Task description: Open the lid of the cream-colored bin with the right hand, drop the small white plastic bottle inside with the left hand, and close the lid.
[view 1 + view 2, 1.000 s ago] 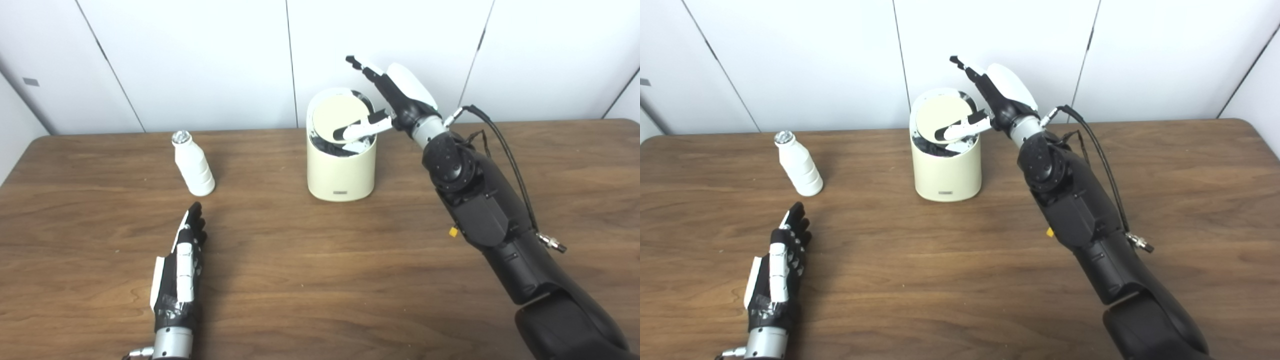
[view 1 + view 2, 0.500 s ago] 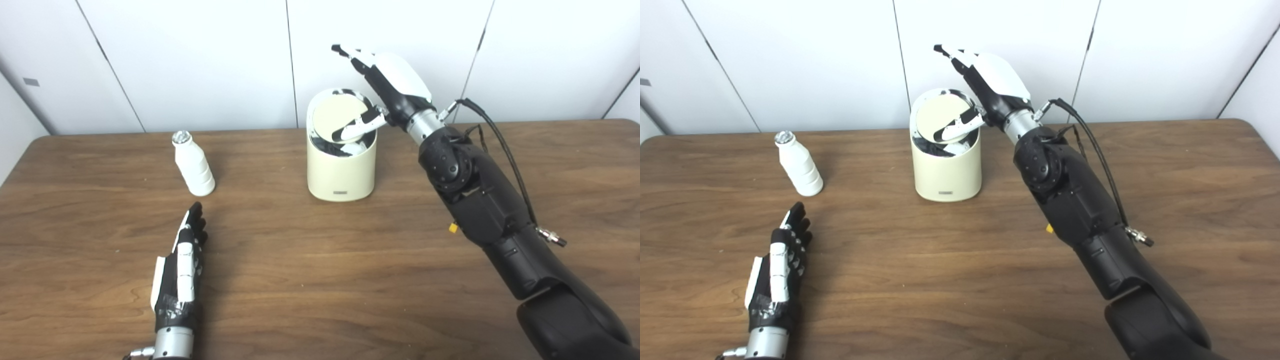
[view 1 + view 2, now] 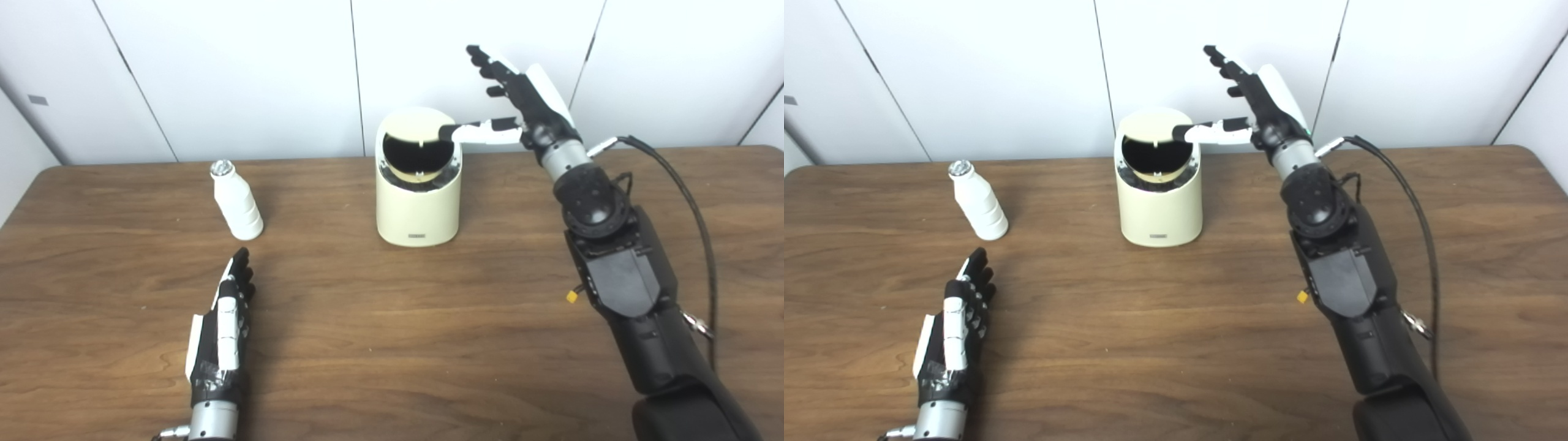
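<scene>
The cream-colored bin (image 3: 418,211) stands at the back middle of the table. Its round lid (image 3: 411,119) is tipped back, and the dark inside (image 3: 418,154) shows. My right hand (image 3: 525,101) is raised just right of the bin, open with fingers spread upward; its white thumb (image 3: 474,131) reaches left and touches the lid's right edge. The small white plastic bottle (image 3: 237,201) stands upright at the left with a silvery cap. My left hand (image 3: 222,324) is held open above the table, fingertips a short way in front of the bottle, holding nothing.
The brown wooden table (image 3: 392,318) spreads wide in front of the bin. A black cable (image 3: 692,202) loops off my right forearm. White wall panels (image 3: 245,73) stand close behind the table's far edge.
The lid has swung from closed to tipped back, showing the dark opening. My right hand moved right and turned upright, thumb now at the lid's edge. The left hand stayed still.
</scene>
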Available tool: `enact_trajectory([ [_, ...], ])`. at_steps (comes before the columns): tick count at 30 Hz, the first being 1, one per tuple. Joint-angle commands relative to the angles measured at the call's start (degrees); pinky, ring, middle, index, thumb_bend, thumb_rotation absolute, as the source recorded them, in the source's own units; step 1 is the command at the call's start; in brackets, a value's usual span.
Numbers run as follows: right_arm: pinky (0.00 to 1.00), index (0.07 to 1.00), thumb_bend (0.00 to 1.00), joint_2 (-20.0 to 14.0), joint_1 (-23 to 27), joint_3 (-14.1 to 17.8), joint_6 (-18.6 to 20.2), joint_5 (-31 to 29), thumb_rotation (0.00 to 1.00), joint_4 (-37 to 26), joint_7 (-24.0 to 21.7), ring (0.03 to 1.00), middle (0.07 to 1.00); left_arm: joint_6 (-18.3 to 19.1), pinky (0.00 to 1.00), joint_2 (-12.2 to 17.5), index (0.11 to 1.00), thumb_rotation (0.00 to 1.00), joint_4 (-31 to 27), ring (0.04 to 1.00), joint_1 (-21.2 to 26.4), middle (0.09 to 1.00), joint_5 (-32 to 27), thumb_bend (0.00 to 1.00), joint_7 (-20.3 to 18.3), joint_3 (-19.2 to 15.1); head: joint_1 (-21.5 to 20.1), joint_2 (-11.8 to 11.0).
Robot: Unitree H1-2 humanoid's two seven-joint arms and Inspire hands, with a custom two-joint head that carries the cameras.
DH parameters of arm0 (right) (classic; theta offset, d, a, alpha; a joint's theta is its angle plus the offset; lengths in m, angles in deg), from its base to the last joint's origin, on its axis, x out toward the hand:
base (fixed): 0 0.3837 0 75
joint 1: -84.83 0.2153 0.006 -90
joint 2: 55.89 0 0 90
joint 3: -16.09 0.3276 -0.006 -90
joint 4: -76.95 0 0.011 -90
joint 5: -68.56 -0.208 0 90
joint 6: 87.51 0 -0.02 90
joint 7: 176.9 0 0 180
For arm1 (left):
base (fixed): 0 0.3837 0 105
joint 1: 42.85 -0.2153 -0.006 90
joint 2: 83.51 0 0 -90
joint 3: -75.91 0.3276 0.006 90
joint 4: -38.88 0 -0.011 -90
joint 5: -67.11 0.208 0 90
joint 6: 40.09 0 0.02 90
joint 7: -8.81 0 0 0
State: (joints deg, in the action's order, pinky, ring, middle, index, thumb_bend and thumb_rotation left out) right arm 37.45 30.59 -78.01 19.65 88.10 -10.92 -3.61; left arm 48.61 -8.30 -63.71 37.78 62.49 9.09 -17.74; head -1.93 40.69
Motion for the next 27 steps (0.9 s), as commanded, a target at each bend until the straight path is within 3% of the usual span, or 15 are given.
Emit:
enact_trajectory([
  [1,0.86,0.913,0.81,0.26,-0.85,2.53,2.39,-3.79,0.45,-4.58,-0.91,0.918,0.92,-0.34,1.0,0.33,0.977,1.0,-0.6,1.0,0.1,1.0,-0.06,0.56,-0.59,0.43,-0.08,0.05],
  [3,0.86,0.906,0.78,0.74,-3.83,4.08,4.11,-6.15,0.44,-7.65,-1.05,0.914,0.923,-0.34,1.0,0.64,0.978,1.0,-0.46,1.0,0.19,1.0,-0.17,0.56,-0.77,0.36,-0.13,0.06],
  [5,0.85,0.904,0.73,0.99,-6.58,4.83,4.99,-7.33,0.5,-10.14,-0.74,0.905,0.913,-0.41,1.0,0.91,0.983,1.0,-0.19,1.0,0.27,1.0,-0.49,0.57,-0.93,0.2,-0.13,0.02],
  [12,0.88,0.907,0.66,0.96,-18.8,6.65,5.08,-11.54,0.54,-18.19,-0.47,0.913,0.93,-1.45,1.0,2.06,0.981,1.0,1.04,1.0,0.74,1.0,-1.47,0.57,-1.51,-0.7,-0.93,0.02],
  [15,0.9,0.92,0.61,0.87,-23.14,6.84,5.03,-12.37,0.66,-20.88,-0.3,0.93,0.939,-1.98,1.0,2.62,0.978,0.99,1.52,1.0,0.92,1.0,-2.05,0.58,-1.85,-1.07,-1.23,0.09],
  [20,0.96,0.953,0.58,1.41,-29.02,7.75,2.5,-15.62,0.89,-22.84,-0.43,0.964,0.972,-2.33,1.0,3.12,0.979,1.0,1.71,1.0,1.14,1.0,-2.75,0.6,-2.07,-1.57,-1.29,0.18],
  [23,0.99,0.953,0.61,2.83,-32.15,8.54,2.08,-17.28,0.94,-23.68,0.64,0.978,0.975,-2.06,1.0,2.94,0.978,0.99,1.61,1.0,1.19,0.995,-3.05,0.6,-1.95,-2.04,-1.52,0.28],
  [27,1.0,0.95,0.59,5.93,-35.75,9.95,-1.82,-20.21,0.94,-23.21,1.95,0.977,0.971,-0.83,1.0,2.88,0.978,0.99,1.03,1.0,1.18,0.999,-3.08,0.6,-1.83,-2.38,-1.62,0.24],
])
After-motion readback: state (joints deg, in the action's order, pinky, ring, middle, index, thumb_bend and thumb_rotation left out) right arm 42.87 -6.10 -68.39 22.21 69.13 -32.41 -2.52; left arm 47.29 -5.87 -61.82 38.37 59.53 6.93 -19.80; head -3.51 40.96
